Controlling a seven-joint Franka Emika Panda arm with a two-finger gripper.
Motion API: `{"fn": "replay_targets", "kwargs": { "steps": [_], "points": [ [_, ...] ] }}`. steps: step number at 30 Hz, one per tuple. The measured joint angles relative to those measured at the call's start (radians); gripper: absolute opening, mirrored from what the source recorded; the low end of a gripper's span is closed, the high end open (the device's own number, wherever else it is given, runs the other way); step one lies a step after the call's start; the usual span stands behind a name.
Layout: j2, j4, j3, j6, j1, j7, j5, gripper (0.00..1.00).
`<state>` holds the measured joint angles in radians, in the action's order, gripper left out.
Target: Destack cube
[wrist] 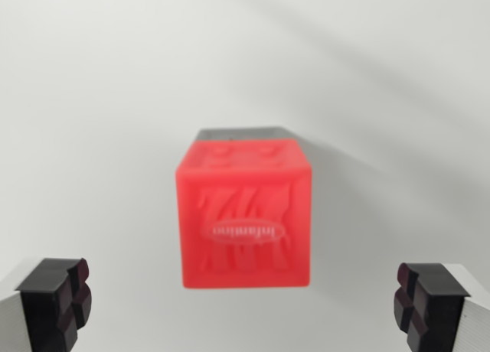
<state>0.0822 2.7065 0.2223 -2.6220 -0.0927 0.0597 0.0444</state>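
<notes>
Gripper [245, 302] is wide apart, empty; red embossed plastic cube [245, 223] sits centred between the fingers, on a grey block [239, 133]. Risk: descent is misaligned, a fingertip clips the cube, toppling the stack.

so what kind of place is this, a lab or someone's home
Most likely a lab or test bench, though little shows. A single red toy cube sits on a plain white surface, a grey edge behind it, and the open pincer is seen from its own wrist camera.
</notes>
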Motion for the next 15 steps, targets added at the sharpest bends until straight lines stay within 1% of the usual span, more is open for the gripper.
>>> {"fn": "replay_targets", "kwargs": {
  "steps": [3,5,8,10,11,15],
  "points": [
    [-0.009,0.021,0.013,-0.029,-0.005,-0.036,-0.003,1.00],
    [-0.020,0.025,0.016,-0.047,-0.005,-0.047,-0.011,1.00],
    [-0.069,0.024,0.015,-0.092,-0.002,-0.065,-0.034,1.00],
    [-0.110,0.024,0.013,-0.126,0.000,-0.079,-0.054,1.00],
    [-0.120,0.024,0.012,-0.133,0.000,-0.082,-0.059,1.00],
    [-0.169,0.021,0.003,-0.181,0.001,-0.108,-0.096,1.00]
  ]
}}
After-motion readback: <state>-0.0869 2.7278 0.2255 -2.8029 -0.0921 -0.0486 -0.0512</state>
